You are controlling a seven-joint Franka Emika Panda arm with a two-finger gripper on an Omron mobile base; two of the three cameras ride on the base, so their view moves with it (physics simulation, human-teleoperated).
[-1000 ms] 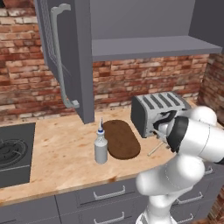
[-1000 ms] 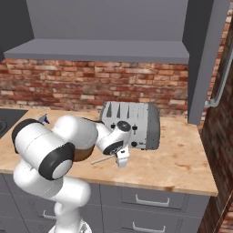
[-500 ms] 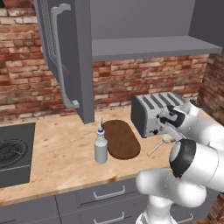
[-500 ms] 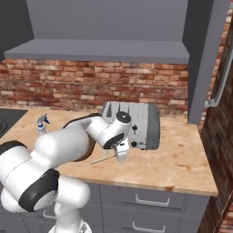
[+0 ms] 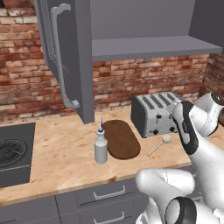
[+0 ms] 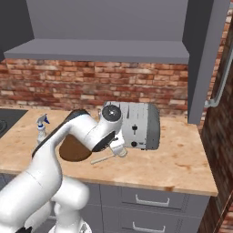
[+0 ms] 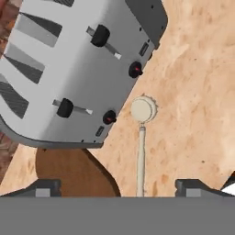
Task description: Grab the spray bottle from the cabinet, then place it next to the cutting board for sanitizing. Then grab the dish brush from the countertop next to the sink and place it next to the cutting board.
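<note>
The dish brush (image 7: 141, 151) lies flat on the countertop (image 5: 57, 157), its cream head (image 5: 166, 139) near the toaster's front, just right of the dark cutting board (image 5: 121, 138). My gripper (image 7: 120, 187) hovers over the brush, open, with the handle between the two wide-set fingertips (image 7: 46, 187) and nothing gripped. From the right base view, the gripper (image 6: 119, 146) sits just above the brush (image 6: 103, 158). The spray bottle (image 5: 100, 148) stands upright at the board's left edge. The cabinet (image 5: 148, 46) is open, its door (image 5: 65, 57) swung out. The sink is out of view.
A silver toaster (image 5: 155, 113) stands right behind the brush, close to my hand. A black stove burner (image 5: 11, 153) is at the far left. The counter's right end (image 6: 191, 159) is bare up to a brick side wall.
The jaws have spread a little wider. The arm has changed posture, its forearm now reaching down over the brush, and the brush lies where it was beside the board.
</note>
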